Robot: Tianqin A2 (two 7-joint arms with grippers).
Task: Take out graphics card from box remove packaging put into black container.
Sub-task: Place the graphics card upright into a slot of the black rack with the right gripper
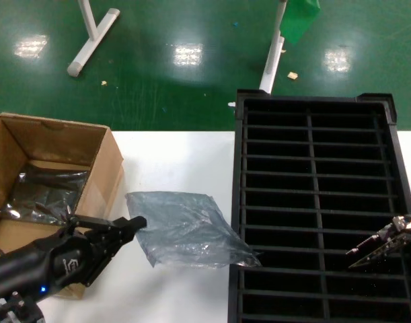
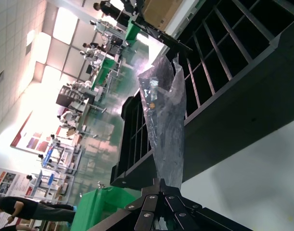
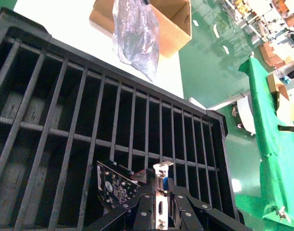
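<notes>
My left gripper is shut on one end of the empty grey antistatic bag, which is held above the white table between the box and the black container. In the left wrist view the bag stretches from the gripper toward the tray. My right gripper is over the tray's near right slots, shut on the graphics card by its silver bracket. Another bagged item lies inside the box.
The white table carries the box at left and the tray at right. The bag's far tip touches the tray's left wall. Green floor and white stand legs lie beyond the table.
</notes>
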